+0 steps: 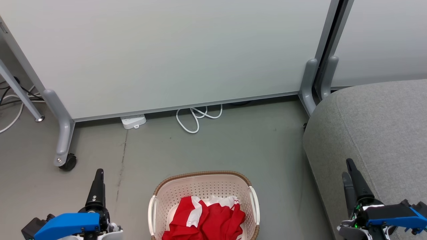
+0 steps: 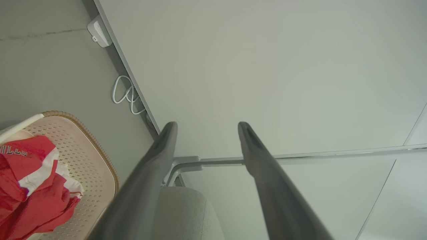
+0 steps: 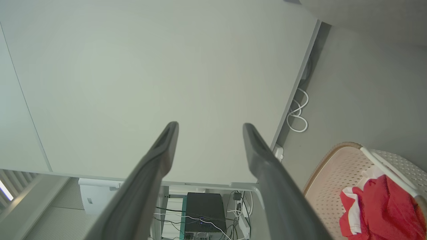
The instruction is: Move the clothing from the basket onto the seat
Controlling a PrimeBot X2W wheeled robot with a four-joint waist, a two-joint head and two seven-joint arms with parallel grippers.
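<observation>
Grey floor (image 1: 233,143): basket (image 1: 203,188), handles left-right, clothing (image 1: 213,220) heaped inside; left gripper (image 2: 207,126), right gripper (image 3: 210,126) spread, empty.

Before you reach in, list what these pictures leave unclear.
- Basket: its near end is cut off by the head view's bottom edge.
- Clothing: bunched in a heap, so the number of pieces cannot be told; its lower part is cut by the same edge.
- Lettering on the clothing, left wrist view: cut by the left edge, unreadable.
- Seat: runs off the head view's right edge, so its extent is unseen.
</observation>
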